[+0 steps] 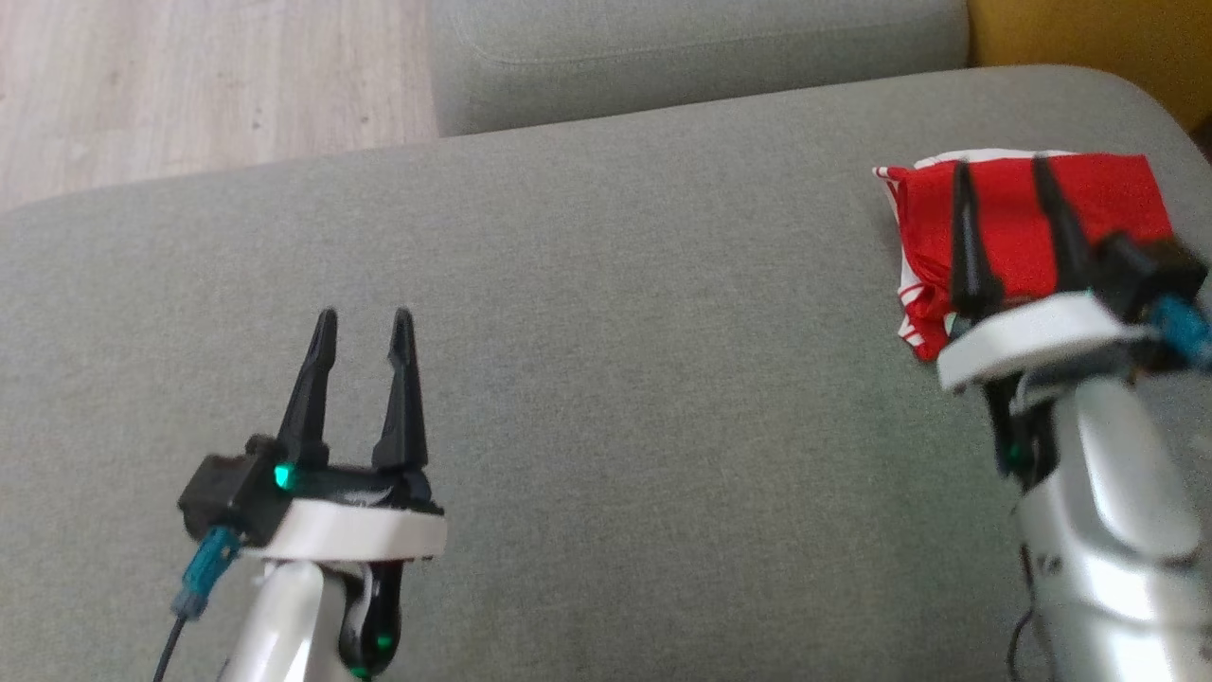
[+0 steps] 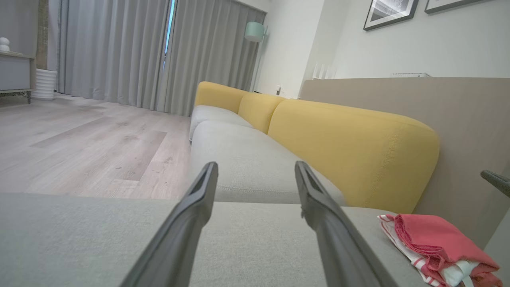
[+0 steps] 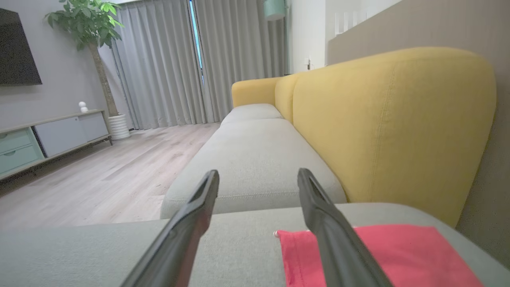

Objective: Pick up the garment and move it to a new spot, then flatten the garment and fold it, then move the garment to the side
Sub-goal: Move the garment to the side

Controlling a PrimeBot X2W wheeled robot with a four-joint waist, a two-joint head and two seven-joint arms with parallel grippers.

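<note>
Head view: you see the folded garment (image 1: 1117, 204), red cloth with white striped trim, lying at the right end of the grey woven sofa seat (image 1: 615, 284). Its near edge is hidden behind the right gripper (image 1: 1002, 163), which is over it with fingers spread, holding nothing. The left gripper (image 1: 365, 314) stands well apart over bare cushion, jaws likewise parted and empty. You cannot tell whether the right fingers touch the cloth.

sofa (image 1: 606, 332): grey seat, yellow back (image 3: 382, 119) | floor (image 3: 111, 175): pale wood | window: grey curtains (image 3: 167, 63) | corner: potted plant (image 3: 85, 24)
</note>
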